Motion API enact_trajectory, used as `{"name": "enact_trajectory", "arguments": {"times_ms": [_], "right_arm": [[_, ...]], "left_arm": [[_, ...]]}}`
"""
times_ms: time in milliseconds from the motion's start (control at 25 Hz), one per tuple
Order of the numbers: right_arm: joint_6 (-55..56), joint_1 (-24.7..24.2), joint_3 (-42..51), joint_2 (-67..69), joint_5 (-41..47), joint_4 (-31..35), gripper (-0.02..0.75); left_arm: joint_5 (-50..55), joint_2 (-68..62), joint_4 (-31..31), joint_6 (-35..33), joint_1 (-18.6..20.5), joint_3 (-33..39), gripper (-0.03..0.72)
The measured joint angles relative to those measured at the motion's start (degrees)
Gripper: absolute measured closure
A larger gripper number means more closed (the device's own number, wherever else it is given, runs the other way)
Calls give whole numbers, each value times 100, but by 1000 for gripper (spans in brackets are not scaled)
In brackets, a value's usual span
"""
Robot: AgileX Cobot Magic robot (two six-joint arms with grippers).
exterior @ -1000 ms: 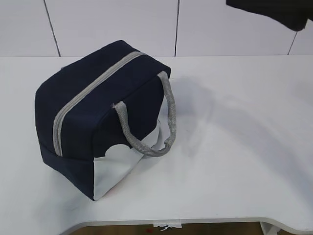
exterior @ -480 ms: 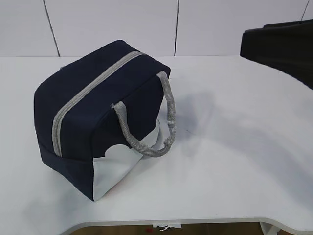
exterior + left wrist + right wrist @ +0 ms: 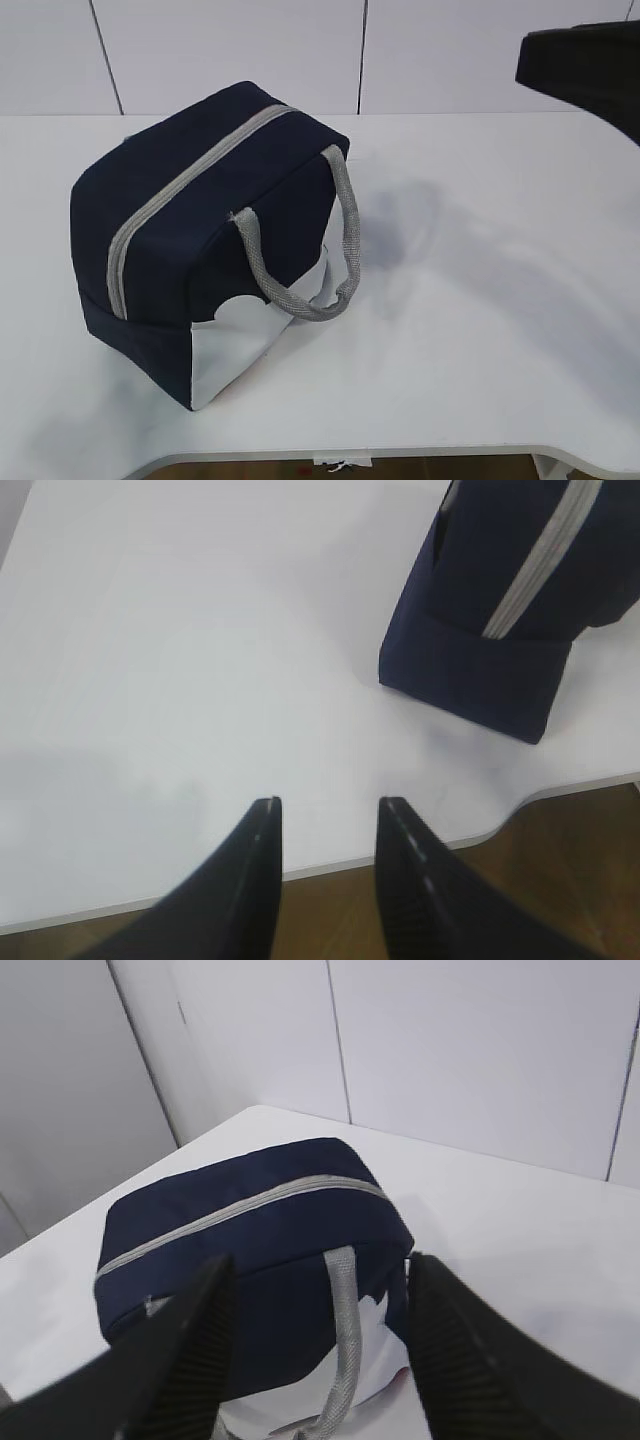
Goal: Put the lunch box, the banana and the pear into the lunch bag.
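The lunch bag (image 3: pixel 205 235), navy with a white lower panel, stands on the white table (image 3: pixel 480 300) at the left, its grey zipper (image 3: pixel 190 178) shut and a grey handle (image 3: pixel 345 240) hanging on its near side. It also shows in the left wrist view (image 3: pixel 500 610) and the right wrist view (image 3: pixel 250 1240). My left gripper (image 3: pixel 326 802) is open and empty over the table's front edge, away from the bag. My right gripper (image 3: pixel 318 1265) is open and empty, raised well above and to the right of the bag. The lunch box, banana and pear are out of view.
A dark part of the right arm (image 3: pixel 590 65) shows at the upper right of the exterior view. White wall panels (image 3: pixel 300 50) stand behind the table. The table's front edge (image 3: pixel 330 865) curves over a brown floor.
The dark part of the right arm has come down and shifted at the upper right of the exterior view. The bag has not moved.
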State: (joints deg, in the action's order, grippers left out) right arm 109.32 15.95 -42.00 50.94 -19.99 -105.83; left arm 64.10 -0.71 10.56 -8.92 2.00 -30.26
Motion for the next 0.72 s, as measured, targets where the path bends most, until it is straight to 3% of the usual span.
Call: {"name": "enact_trajectory", "arguments": {"times_ms": [240,480,720], "right_arm": [[0,0,146,0,677,0,317],[0,0,519,158,1896,43,317],[0,0,530,183,2220,81,317]], "left_arm": [[0,0,0,8,24,0,444],[0,0,0,8,24,0,444],[0,0,0,13,24,0,445]]}}
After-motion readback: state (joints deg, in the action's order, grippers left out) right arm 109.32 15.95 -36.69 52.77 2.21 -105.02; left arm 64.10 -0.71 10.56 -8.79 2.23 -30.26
